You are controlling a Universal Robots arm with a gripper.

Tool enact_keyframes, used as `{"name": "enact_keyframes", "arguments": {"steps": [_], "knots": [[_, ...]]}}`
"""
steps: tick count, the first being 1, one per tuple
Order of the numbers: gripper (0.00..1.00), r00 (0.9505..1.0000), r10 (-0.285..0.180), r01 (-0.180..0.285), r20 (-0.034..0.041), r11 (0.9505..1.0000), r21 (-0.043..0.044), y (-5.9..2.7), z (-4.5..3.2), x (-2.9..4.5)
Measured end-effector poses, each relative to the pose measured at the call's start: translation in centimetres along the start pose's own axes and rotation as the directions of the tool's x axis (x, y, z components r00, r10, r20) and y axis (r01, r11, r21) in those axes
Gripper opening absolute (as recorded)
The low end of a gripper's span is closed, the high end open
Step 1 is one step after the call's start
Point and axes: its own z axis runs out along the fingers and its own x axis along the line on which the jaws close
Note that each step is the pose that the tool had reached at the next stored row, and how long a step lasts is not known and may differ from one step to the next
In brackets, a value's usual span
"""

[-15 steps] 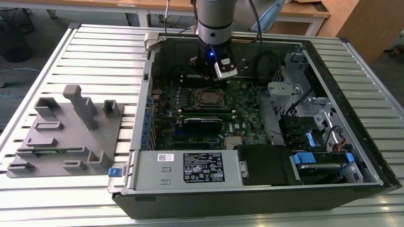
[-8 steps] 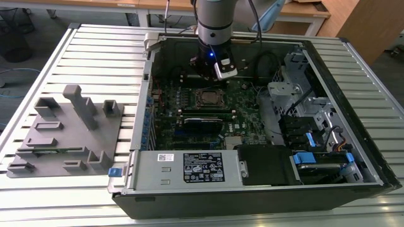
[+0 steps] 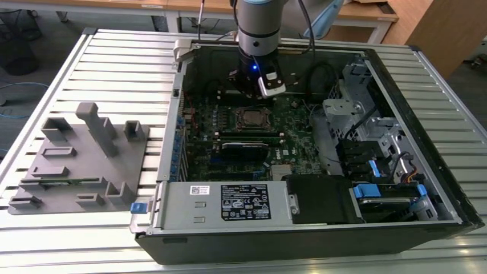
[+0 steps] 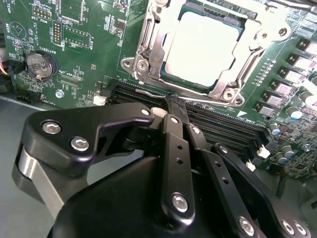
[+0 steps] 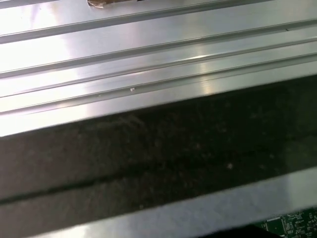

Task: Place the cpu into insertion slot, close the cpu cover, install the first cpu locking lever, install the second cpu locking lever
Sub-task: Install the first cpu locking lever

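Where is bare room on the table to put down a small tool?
Free: the slatted table behind the grey fixture and the strip in front of it, at the exterior view's left. Crowded: inside the computer case, around the gripper and the cpu.

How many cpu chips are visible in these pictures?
1. The cpu sits in the insertion slot, framed by the cpu cover. Others may be hidden.

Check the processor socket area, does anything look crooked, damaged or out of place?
Nothing stands out. In the second wrist view the cpu lies flat and square in the window of the cpu cover, whose frame sits evenly around it.
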Motion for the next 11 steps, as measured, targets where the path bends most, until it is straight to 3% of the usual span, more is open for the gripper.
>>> {"name": "enact_keyframes", "arguments": {"steps": [7, 11], "knots": [[0.11, 1.0, 0.0, 0.0, 0.0003, 1.0, 0.0007, 0.11, 0.07, 0.02], [0.11, 1.0, -0.001, 0.001, 0.0028, 1.0, 0.0091, 0.1, 0.14, 0.03]]}}
